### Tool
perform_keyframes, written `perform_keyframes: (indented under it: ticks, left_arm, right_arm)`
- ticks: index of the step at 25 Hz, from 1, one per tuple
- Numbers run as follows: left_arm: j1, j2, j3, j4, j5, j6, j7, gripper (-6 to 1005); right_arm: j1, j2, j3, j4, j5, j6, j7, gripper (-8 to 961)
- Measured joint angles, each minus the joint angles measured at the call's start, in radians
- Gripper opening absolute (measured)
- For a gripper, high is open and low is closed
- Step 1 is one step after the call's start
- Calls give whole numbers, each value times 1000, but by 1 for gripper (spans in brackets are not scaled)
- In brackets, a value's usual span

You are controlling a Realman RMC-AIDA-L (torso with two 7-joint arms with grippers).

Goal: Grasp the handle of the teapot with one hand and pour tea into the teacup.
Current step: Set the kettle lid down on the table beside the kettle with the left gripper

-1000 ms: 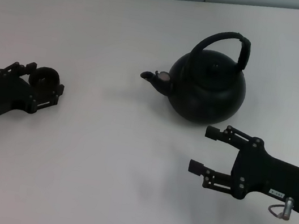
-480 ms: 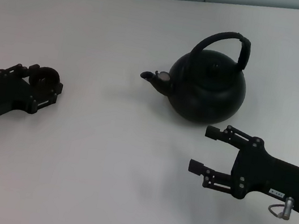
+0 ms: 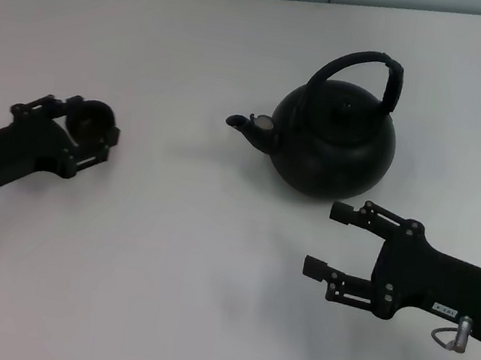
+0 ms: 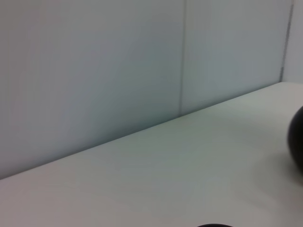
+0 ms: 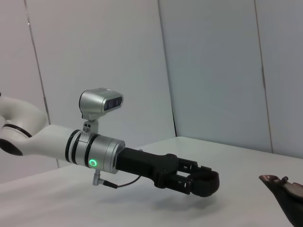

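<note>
A black teapot (image 3: 332,145) sits at the table's one o'clock, its spout pointing toward nine and its arched handle (image 3: 362,71) untouched. The left gripper (image 3: 90,130), at nine o'clock, is clenched around the tiny teacup (image 3: 92,119). The right gripper (image 3: 333,242), jaws released, hovers at four o'clock. Likely risks: the cup tipping when set down, or the handle being missed.
</note>
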Motion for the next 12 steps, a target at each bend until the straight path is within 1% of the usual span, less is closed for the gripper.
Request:
perform_keyframes:
  ticks: [8,12]
  left_arm:
    - [-32,-1,49,-33,0,25,-3,692]
    - [-48,-2,58,-49,0,37,-4,693]
  right_arm:
    - [0,0,0,-2,0,0,0,798]
    - [-3,0,1,-2,0,0,-1,796]
